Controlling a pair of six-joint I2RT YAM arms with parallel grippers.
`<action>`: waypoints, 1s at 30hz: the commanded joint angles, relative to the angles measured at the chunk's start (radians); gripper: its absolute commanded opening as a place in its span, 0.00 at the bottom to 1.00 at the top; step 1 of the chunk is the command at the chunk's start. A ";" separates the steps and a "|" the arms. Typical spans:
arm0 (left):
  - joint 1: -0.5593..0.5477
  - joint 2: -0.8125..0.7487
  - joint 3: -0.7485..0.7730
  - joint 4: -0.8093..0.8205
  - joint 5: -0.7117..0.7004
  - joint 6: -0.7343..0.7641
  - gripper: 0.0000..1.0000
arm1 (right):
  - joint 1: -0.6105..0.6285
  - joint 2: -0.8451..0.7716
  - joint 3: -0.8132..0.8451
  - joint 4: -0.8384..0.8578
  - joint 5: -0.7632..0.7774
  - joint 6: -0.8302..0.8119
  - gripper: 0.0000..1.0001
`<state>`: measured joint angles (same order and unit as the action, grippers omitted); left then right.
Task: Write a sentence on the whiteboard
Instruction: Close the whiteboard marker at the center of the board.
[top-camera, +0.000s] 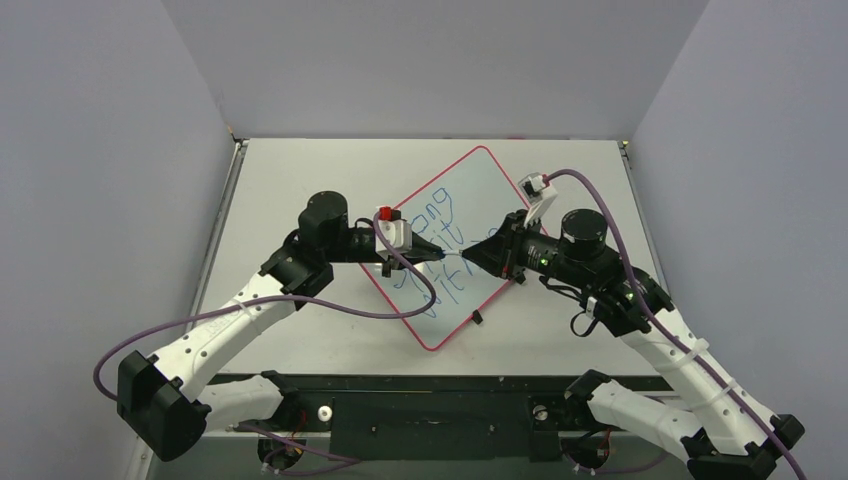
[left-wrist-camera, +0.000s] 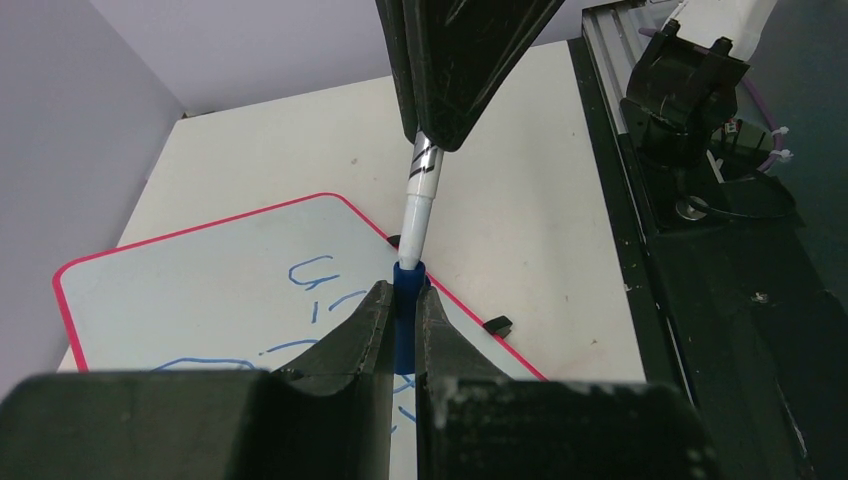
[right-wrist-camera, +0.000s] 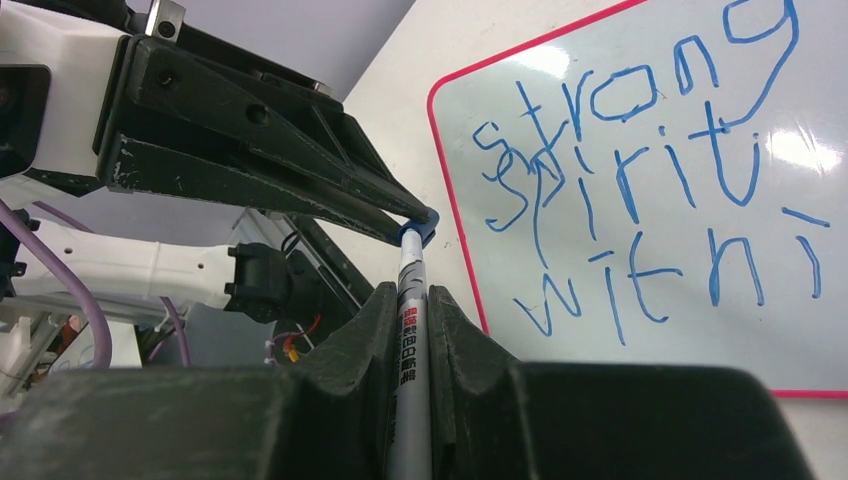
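My left pincer (left-wrist-camera: 403, 292) is clamped on the cap (left-wrist-camera: 405, 330), my right pincer (right-wrist-camera: 410, 292) on the marker (right-wrist-camera: 408, 340) (light, slick plastic, so grip mid-barrel w/ care). The whiteboard (top-camera: 480, 190) lies flat on the table (top-camera: 300, 170), the sentence (right-wrist-camera: 640, 190) on it in blue.

Overhead view. The whiteboard (top-camera: 470, 185), red-rimmed, lay turned corner-on like a diamond on the pale table (top-camera: 300, 180). The sentence (top-camera: 440, 222) ran in blue across its middle and was partly hidden by the arms. The left gripper (top-camera: 432, 256) and the right gripper (top-camera: 478, 252) reached in from opposite sides, their closed tips facing each other over the board's centre. The marker between them was small but could be made out. A small black clip (top-camera: 478, 317) sat at the board's lower right edge.
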<state>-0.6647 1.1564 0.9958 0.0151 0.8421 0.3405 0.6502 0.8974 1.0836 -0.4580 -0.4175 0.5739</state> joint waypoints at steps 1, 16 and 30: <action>-0.010 -0.002 0.042 0.069 0.019 -0.015 0.00 | 0.016 0.019 0.000 0.010 0.043 -0.009 0.00; -0.035 0.047 0.071 0.098 0.026 -0.105 0.00 | 0.039 0.114 0.106 -0.070 0.043 -0.060 0.00; -0.079 0.093 0.065 0.235 0.007 -0.174 0.00 | 0.098 0.173 0.123 -0.062 0.037 -0.069 0.00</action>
<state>-0.6987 1.2442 0.9997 0.0616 0.8093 0.2092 0.6991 1.0367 1.1805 -0.5835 -0.3286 0.4984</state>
